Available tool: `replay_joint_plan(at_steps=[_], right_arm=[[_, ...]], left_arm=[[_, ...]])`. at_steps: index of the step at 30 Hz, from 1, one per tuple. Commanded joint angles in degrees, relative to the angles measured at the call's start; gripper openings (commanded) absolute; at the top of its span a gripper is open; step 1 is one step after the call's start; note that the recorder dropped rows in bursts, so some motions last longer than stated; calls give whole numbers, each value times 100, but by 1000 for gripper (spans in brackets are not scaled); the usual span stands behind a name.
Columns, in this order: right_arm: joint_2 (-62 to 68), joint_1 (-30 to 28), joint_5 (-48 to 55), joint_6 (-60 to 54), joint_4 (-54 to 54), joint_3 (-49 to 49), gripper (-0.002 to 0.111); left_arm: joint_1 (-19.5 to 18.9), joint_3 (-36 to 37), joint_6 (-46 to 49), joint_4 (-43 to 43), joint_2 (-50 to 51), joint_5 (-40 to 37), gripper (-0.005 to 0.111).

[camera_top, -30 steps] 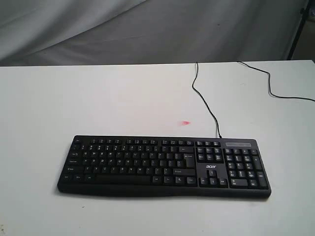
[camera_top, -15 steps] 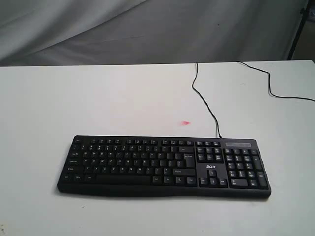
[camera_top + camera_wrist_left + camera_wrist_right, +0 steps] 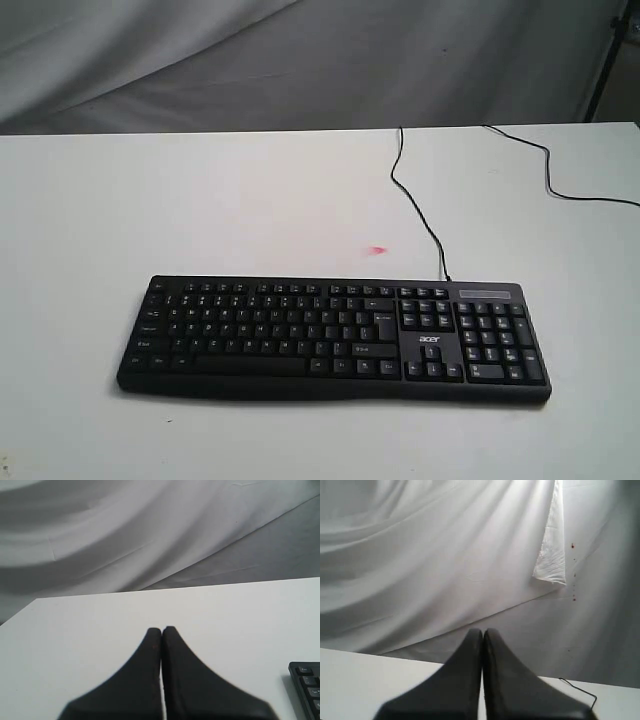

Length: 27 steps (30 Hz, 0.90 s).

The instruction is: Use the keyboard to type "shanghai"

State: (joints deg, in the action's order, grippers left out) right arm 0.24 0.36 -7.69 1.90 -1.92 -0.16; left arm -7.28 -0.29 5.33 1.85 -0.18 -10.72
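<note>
Only the right hand moved: black keyboard (image 3: 335, 340) sits beside the left hand (image 3: 161, 629).
White legends, number pad, thin cable (image 3: 415, 205); left and right hand (image 3: 483, 630) both pinched together.

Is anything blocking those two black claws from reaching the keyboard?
Nothing visible does. The keyboard lies uncovered on the white table, its cable running off the far side. Only bare table lies between the left gripper and the keyboard's corner; the right gripper view shows no obstacle either.
</note>
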Motion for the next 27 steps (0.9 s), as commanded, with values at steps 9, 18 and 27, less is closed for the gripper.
replay_joint_plan(at_steps=[9, 18, 27], right_arm=[[-24, -36, -2519, 1771, 192, 16, 0], [-19, -36, -2053, 2463, -546, -1117, 0], [1591, -36, -2063, 3620, -1820, -2388, 0]], left_arm=[[22, 29, -16, -3, 18, 22, 1], [22, 29, -16, -3, 18, 22, 1], [22, 29, -16, -3, 18, 22, 1]])
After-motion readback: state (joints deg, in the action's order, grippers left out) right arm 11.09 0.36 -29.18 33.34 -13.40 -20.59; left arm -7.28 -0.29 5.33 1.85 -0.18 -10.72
